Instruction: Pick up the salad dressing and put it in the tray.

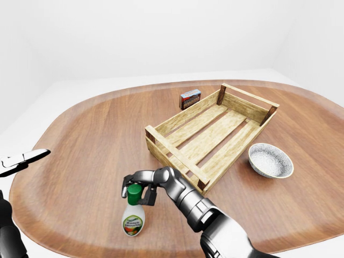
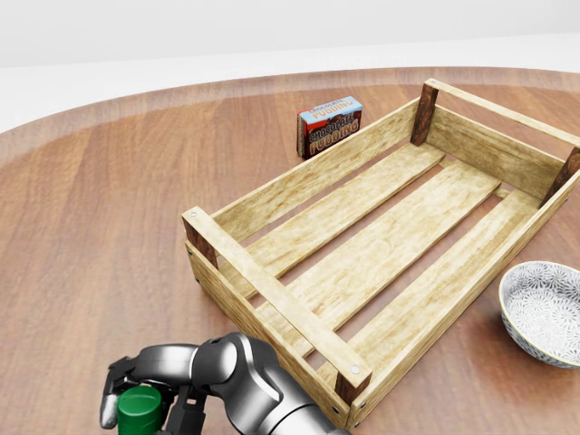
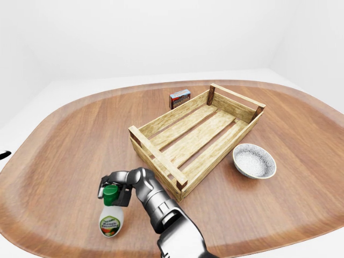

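The salad dressing [image 1: 133, 217] is a white bottle with a green cap [image 2: 140, 410], standing upright on the wooden table near the bottom left of the eye views. My right hand [image 1: 137, 189] reaches in from the bottom of the left-eye view, and its fingers [image 2: 110, 405] curl down round the cap on both sides. The tray [image 1: 177, 157] is an empty slatted wooden crate lying to the right of the bottle and above it. My left hand [image 1: 22, 160] hangs over the table's left edge, fingers stretched out and holding nothing.
A chocolate pudding box [image 2: 330, 125] stands just beyond the tray's far long side. A patterned white bowl [image 1: 270, 160] sits to the right of the tray. The round table's edge [image 1: 64, 244] runs close below the bottle.
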Motion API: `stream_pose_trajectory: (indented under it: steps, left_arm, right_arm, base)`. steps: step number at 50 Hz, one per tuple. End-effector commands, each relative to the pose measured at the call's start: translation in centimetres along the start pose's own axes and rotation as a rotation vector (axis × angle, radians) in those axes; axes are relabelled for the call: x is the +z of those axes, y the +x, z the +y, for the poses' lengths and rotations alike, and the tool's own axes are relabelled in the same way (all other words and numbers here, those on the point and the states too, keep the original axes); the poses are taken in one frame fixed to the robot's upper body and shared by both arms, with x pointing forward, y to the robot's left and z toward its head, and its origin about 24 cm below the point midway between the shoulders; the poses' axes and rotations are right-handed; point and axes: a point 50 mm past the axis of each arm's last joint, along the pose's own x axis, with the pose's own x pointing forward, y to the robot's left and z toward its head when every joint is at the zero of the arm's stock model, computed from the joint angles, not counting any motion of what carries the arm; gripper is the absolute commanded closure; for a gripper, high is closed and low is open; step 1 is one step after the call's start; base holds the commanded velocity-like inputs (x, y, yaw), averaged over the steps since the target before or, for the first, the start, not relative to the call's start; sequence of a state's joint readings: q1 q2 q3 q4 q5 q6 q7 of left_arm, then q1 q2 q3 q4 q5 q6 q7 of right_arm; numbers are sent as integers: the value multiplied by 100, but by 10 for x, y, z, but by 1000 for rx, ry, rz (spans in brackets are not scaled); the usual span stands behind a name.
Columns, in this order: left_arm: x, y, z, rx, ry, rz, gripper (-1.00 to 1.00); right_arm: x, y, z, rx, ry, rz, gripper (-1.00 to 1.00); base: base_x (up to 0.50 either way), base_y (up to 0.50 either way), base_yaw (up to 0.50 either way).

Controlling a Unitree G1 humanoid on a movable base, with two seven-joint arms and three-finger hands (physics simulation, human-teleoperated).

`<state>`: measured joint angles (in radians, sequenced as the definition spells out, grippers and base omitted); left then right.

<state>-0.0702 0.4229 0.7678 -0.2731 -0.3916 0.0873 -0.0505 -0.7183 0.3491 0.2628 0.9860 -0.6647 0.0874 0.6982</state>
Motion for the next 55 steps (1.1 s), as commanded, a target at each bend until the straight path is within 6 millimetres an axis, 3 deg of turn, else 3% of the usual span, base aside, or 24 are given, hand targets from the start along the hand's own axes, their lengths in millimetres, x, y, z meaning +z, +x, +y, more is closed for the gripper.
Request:
stream_pose_trajectory:
  steps: [1, 16, 20, 36, 48, 55]
  left_arm:
    - [-4, 0, -2, -6, 0, 14, -100]
    - [-4, -1, -3, -13, 2, 17, -100]
    - [-4, -1, -4, -17, 2, 17, -100]
    - [-6, -1, -4, -20, 2, 23, -100]
    - [-8, -1, -5, -24, 2, 30, -100]
    - [-5, 0, -6, -22, 2, 19, -100]
  right_arm:
    - [3, -2, -5, -15, 7, -15, 100]
    - [36, -22, -34, -147, -169, -49, 100]
    - [48, -36, -50, -224, -244, -56, 100]
    - [133, -109, -98, -507, -481, -245, 100]
    - [173, -156, -120, -618, -566, -328, 100]
    - [198, -193, -142, -674, -566, -370, 100]
  base:
    - [0, 0, 0]
    - [0, 0, 0]
    - [0, 0, 0]
    - [0, 0, 0]
    - [0, 0, 0]
    - [0, 0, 0]
